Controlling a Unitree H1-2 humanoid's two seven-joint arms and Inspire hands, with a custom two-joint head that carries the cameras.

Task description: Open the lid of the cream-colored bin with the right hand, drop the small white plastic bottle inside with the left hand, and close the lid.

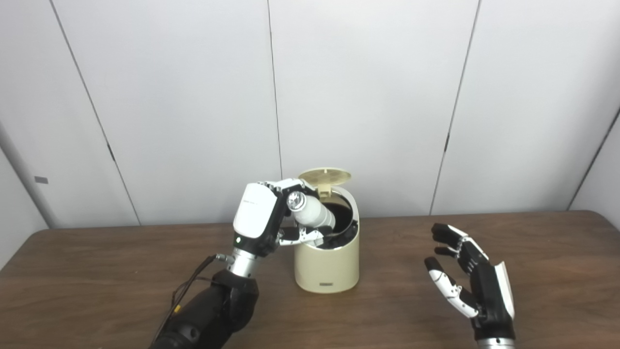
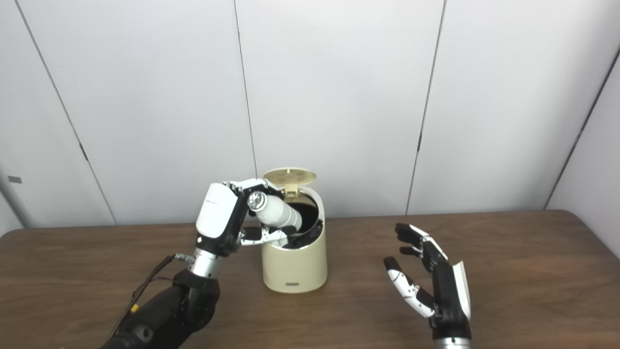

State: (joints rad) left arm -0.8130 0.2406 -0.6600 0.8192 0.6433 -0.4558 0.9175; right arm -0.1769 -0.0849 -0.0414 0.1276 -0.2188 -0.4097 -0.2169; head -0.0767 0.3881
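Observation:
The cream-colored bin (image 1: 328, 264) stands on the brown table, its round lid (image 1: 325, 176) tipped up at the back so the dark inside shows. My left hand (image 1: 259, 216) is raised just left of the bin's rim, shut on the small white plastic bottle (image 1: 313, 212). The bottle is tilted, its far end poking into the bin's mouth and its silvery cap end toward me. My right hand (image 1: 467, 274) hovers over the table well to the right of the bin, open, fingers spread, holding nothing.
The brown wooden table (image 1: 121, 271) runs across the whole view, with white wall panels behind it. A black cable (image 1: 186, 288) trails along my left forearm. Nothing else lies on the table.

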